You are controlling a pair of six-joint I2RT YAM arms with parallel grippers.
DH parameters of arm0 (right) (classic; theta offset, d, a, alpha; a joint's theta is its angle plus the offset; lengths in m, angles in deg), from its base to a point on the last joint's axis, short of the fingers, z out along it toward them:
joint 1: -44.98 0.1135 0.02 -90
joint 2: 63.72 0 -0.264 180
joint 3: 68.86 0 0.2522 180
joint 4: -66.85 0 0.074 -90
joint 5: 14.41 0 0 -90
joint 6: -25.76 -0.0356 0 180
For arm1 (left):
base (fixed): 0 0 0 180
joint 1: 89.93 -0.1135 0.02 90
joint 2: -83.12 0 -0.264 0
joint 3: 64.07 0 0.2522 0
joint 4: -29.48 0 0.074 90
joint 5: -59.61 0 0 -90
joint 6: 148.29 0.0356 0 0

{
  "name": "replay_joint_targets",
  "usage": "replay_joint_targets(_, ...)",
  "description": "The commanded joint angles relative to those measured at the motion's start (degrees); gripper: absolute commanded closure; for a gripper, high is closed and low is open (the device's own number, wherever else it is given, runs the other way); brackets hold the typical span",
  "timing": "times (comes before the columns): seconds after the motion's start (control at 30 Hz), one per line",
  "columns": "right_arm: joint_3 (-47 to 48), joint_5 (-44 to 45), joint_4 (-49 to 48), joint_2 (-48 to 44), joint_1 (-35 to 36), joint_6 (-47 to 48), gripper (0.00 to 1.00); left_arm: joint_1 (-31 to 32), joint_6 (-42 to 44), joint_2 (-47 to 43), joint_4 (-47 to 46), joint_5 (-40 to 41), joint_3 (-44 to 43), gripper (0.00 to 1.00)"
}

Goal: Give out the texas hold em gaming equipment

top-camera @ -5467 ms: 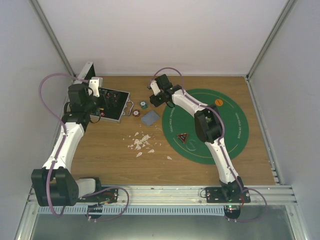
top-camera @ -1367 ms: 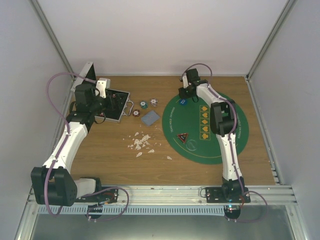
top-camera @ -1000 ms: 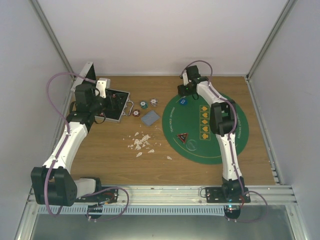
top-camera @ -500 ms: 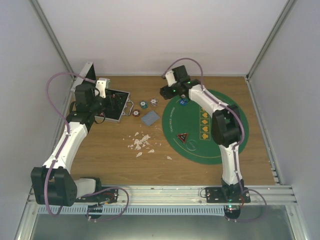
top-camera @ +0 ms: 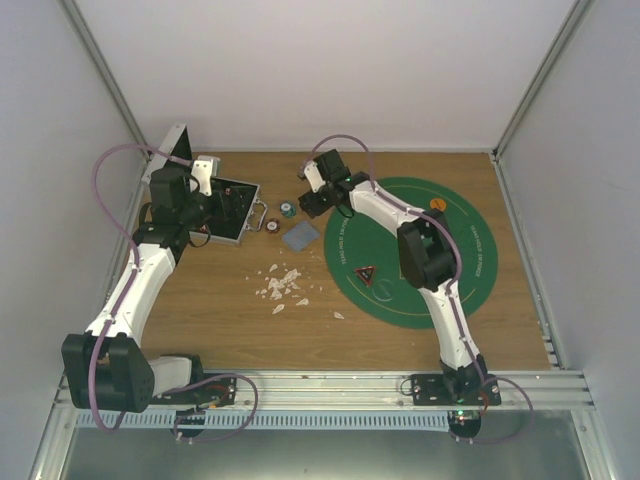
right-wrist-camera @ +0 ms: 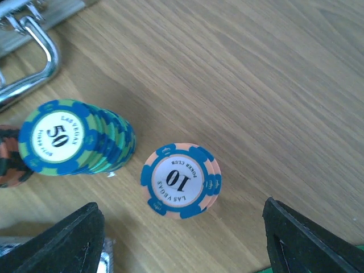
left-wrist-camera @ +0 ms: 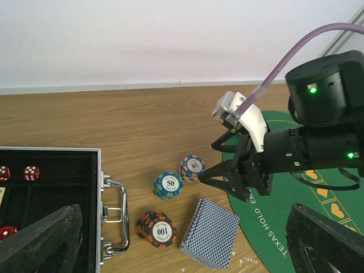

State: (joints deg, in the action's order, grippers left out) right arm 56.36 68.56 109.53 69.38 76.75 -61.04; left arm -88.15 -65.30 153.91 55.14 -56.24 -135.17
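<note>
The right gripper (left-wrist-camera: 207,165) stands wide open and holds nothing. Its two fingers spread apart above the wood, tips pointing down and towards the case side. Directly below the gap between the fingers sits the short stack of "10" chips (right-wrist-camera: 181,181), clear of both fingers. Off towards one finger is the taller, slumped stack of "50" chips (right-wrist-camera: 57,136), near the "10" stack but apart from it. Beyond that lies the "100" stack (left-wrist-camera: 156,228), and further out the metal handle (left-wrist-camera: 116,213) of the open case (left-wrist-camera: 96,170). The deck of blue-backed cards (left-wrist-camera: 209,232) lies just on the near side of this claw, beside the "100" stack.

The right arm runs from its base across the green mat (top-camera: 440,270), its elbow raised over the mat. Its forearm stretches past the mat's far-left edge, so the claw is over bare wood. Behind the claw, on the mat, lie the red-black triangular token (top-camera: 365,275) and the orange button (top-camera: 437,204).

The left gripper (left-wrist-camera: 183,239) is also fully open and empty. It hangs over the edge of the case, whose tray holds red dice (left-wrist-camera: 31,173). The left arm rises along the table's left side, its wrist turned towards the chips. White scraps (top-camera: 282,285) lie nearer the bases.
</note>
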Motion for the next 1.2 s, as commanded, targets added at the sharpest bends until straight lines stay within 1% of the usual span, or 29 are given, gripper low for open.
replay_joint_targets(0.0,3.81,3.33,1.62,3.12,1.03,0.51,0.23,0.33,-0.12,-1.06,-1.67,-1.08,-1.63,0.02)
replay_joint_targets(0.4,9.40,3.09,3.27,7.98,1.19,-0.63,0.25,0.33,-0.42,-1.15,-1.82,-1.70,-1.63,0.02)
replay_joint_targets(0.63,10.43,3.50,3.41,9.58,1.19,-1.22,0.27,0.33,-0.58,-1.08,-1.95,-1.96,-1.55,0.02)
replay_joint_targets(0.8,10.83,3.43,3.32,10.37,1.19,-1.36,0.32,0.33,-0.64,-1.06,-2.02,-2.04,-1.52,0.02)
replay_joint_targets(1.1,11.06,3.50,3.29,10.96,1.18,-1.28,0.44,0.33,-0.58,-0.93,-1.96,-2.04,-1.61,0.02)
replay_joint_targets(1.17,11.08,3.36,3.20,10.95,1.19,-1.19,0.45,0.33,-0.55,-0.97,-1.97,-2.02,-1.55,0.02)
